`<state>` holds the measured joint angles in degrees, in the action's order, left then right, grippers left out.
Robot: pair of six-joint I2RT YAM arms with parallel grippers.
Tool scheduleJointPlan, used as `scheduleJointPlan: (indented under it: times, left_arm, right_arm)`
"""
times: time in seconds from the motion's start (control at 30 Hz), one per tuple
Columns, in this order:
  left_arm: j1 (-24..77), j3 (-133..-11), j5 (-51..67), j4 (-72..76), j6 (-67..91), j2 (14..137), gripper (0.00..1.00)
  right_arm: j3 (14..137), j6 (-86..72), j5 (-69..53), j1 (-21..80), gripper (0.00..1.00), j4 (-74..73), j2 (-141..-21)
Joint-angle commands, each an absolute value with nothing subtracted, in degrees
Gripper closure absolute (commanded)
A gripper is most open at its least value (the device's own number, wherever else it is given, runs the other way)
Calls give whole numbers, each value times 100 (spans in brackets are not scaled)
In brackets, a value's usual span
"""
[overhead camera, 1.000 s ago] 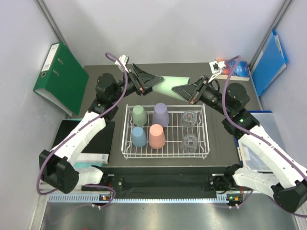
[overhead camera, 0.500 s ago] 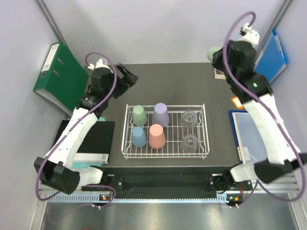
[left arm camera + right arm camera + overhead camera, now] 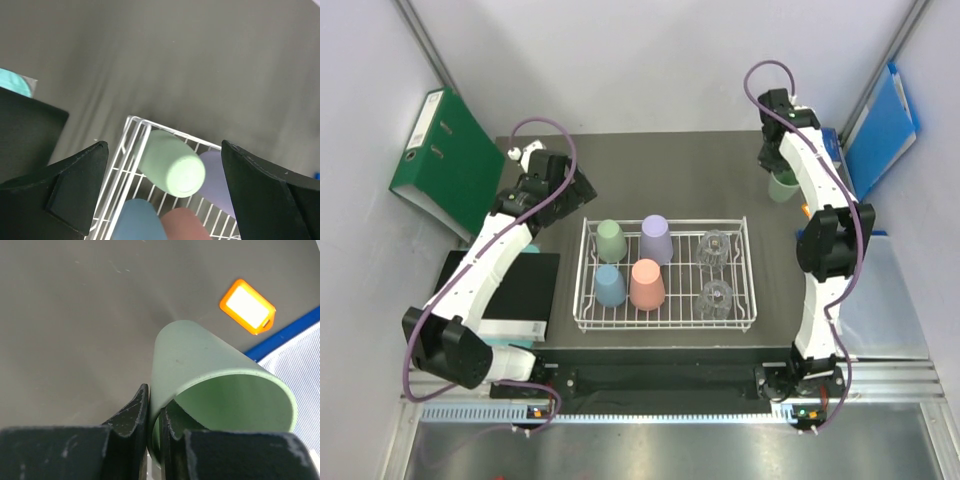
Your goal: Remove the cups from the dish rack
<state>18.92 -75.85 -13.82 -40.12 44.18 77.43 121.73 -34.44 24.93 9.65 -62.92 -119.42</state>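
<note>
The right gripper [image 3: 154, 407] pinches the green cup [image 3: 200, 360] by its thin rim, far right of the rack [image 3: 751, 285], so it could slip and topple.

Soft, even overhead light fills the top view; shadows on the dark bench [image 3: 670, 180] are faint. In the wrist views the black jaws blur at the bottom edge, the green cup [image 3: 200, 360] is sharp, and an orange tag [image 3: 247, 306] glares white.
</note>
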Motion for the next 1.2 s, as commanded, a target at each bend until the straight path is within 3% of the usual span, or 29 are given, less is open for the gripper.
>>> scheduleJointPlan:
  times: [0.0, 0.4, 0.77, 0.9, 0.93, 1.03, 1.17]
  left_arm:
    - [1907, -7769, -1626, -4183, 4140, 7874, 2]
    - [1907, -7691, -1283, -4078, 4236, 7937, 2]
    - [1907, -7638, -1345, -4175, 4289, 7936, 2]
    - [1899, -7646, -1327, -4149, 4210, 7928, 1]
    - [1898, -7655, -1327, -4096, 4184, 7928, 1]
    - [1907, -7664, -1318, -4017, 4105, 7901, 1]
    - [1907, -7734, -1371, -4008, 4043, 7919, 1]
  right_arm:
    - [11998, -3542, 2627, 809, 100, -6346, -11733]
    - [11320, -3322, 1997, 686, 100, -5362, -11988]
    - [11364, -3278, 1820, 642, 100, -5476, -12498]
    - [11277, -3270, 1758, 633, 80, -5309, -12324]
    - [11242, -3252, 1723, 633, 67, -5135, -12235]
    - [11328, -3217, 1574, 633, 48, -5019, -11936]
    - [11592, -3278, 1398, 642, 41, -5062, -11699]
